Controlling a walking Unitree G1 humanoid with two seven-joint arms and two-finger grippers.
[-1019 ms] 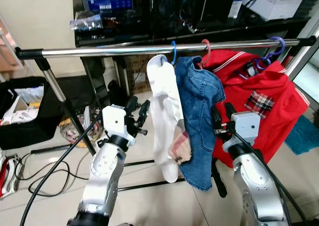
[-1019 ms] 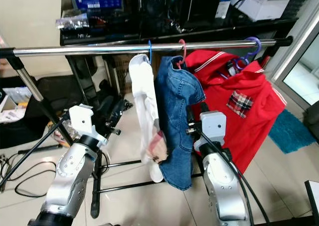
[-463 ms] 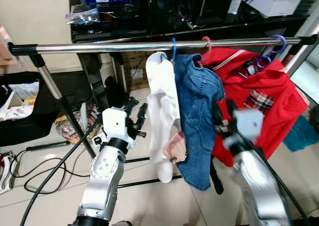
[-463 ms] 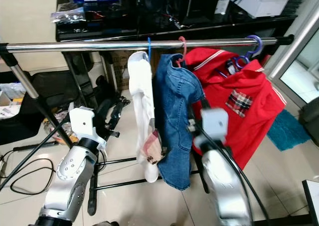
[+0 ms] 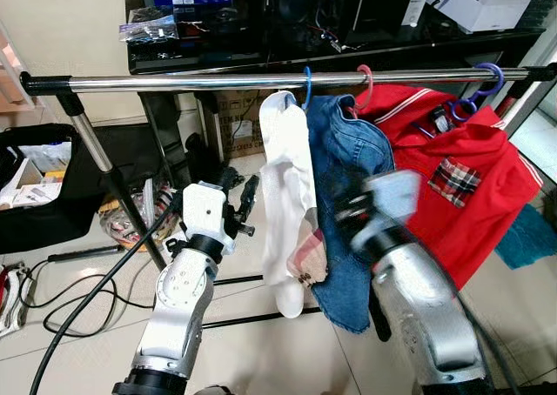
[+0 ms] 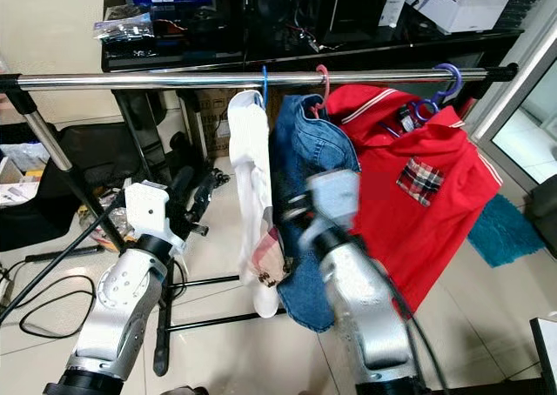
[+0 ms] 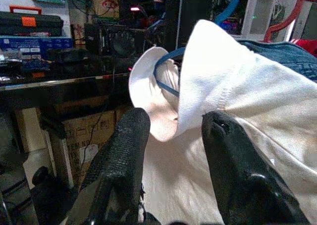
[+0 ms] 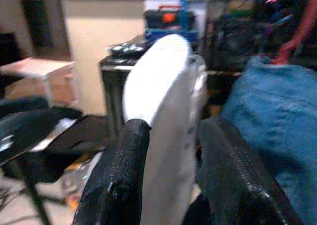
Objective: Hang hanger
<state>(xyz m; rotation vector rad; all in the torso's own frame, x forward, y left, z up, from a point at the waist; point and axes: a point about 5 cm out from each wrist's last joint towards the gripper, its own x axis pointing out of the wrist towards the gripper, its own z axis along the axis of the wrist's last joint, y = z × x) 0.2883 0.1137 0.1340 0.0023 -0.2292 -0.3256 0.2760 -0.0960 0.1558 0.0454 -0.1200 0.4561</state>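
Spanning the scene from 9 to 3 o'clock, a chrome rail (image 5: 200, 83) carries, right to left, a red shirt (image 5: 470, 186), a denim garment (image 5: 348, 177) and a white garment (image 5: 291, 195) on a blue hanger (image 5: 305, 83) near 12 o'clock. Left end effector (image 7: 171, 150), fingers parted and empty, sits beside the white garment; right end effector (image 8: 168, 155), blurred, fingers apart, holds nothing.

The right gripper (image 8: 171, 136) on its silver arm has swung leftward, from in front of the red polo shirt (image 5: 452, 186) to in front of the blue denim garment (image 5: 348, 177). It now shows motion-blurred, pointing toward the white shirt (image 5: 287, 195).
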